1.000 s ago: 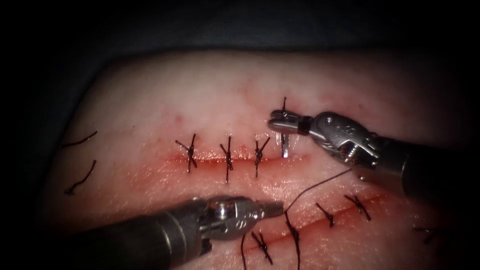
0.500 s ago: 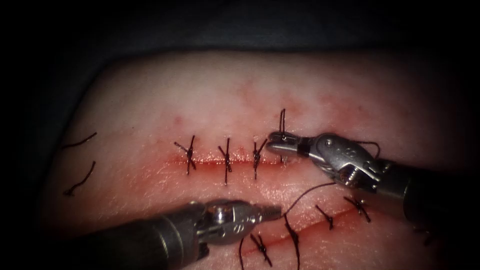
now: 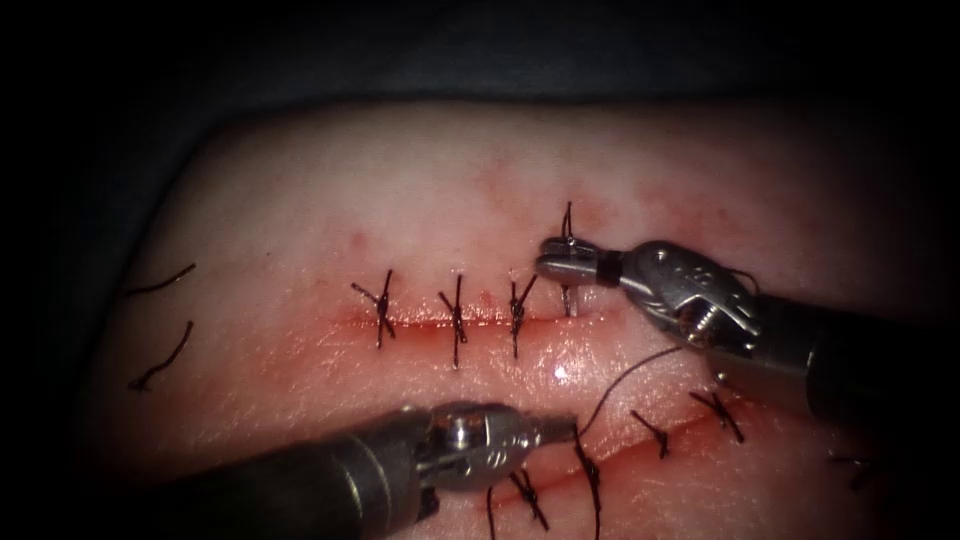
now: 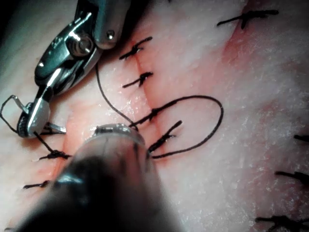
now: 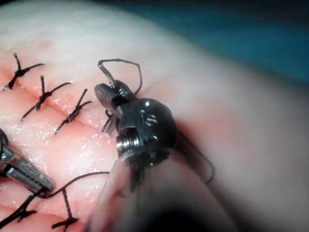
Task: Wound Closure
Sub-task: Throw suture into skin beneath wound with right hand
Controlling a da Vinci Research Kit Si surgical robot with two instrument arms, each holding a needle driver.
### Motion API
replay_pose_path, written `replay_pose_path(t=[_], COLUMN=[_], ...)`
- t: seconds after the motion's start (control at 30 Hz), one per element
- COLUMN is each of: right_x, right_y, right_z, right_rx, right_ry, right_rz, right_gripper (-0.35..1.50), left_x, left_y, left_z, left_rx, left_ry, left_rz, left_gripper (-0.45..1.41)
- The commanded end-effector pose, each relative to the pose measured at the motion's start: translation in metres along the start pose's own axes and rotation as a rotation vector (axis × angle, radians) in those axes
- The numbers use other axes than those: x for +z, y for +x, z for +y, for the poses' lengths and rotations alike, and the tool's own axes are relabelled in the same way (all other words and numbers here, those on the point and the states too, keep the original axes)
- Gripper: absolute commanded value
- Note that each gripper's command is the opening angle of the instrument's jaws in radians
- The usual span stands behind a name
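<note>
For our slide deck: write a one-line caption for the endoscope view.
Right tool grips the needle above the cut; left tool holds thread.

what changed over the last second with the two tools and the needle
The right tool, shut on the needle, dipped toward the cut, then rose a little; it sits lower than a second ago. The left tool, shut on the thread, slid slightly right. The three stitches stayed put.
</note>
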Motion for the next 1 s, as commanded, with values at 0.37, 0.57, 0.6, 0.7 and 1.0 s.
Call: replay_pose_path(t=[0.37,0.57,0.6,0.7,1.0], right_x=[0.0016,0.0022,0.0023,0.0026,0.0026], right_y=[0.0001,-0.0001,-0.0001,-0.0002,0.0005], right_z=[0.0002,0.0000,-0.0001,-0.0005,-0.0016], right_rx=[0.165,0.241,0.246,0.273,0.339], right_ry=[0.066,0.101,0.108,0.133,0.155], right_rz=[-0.040,-0.015,-0.007,0.002,0.029], right_gripper=[-0.35,-0.35,-0.35,-0.35,-0.35], left_x=[0.0010,0.0012,0.0013,0.0014,0.0018], left_y=[-0.0004,-0.0006,-0.0007,-0.0009,-0.0011], left_z=[-0.0008,-0.0009,-0.0009,-0.0010,-0.0015], left_rx=[-0.009,-0.014,-0.014,-0.014,-0.016], left_ry=[-0.005,-0.005,-0.008,-0.009,-0.010], left_rz=[0.004,0.004,0.003,0.004,0.005], left_gripper=[-0.38,-0.38,-0.38,-0.38,-0.38])
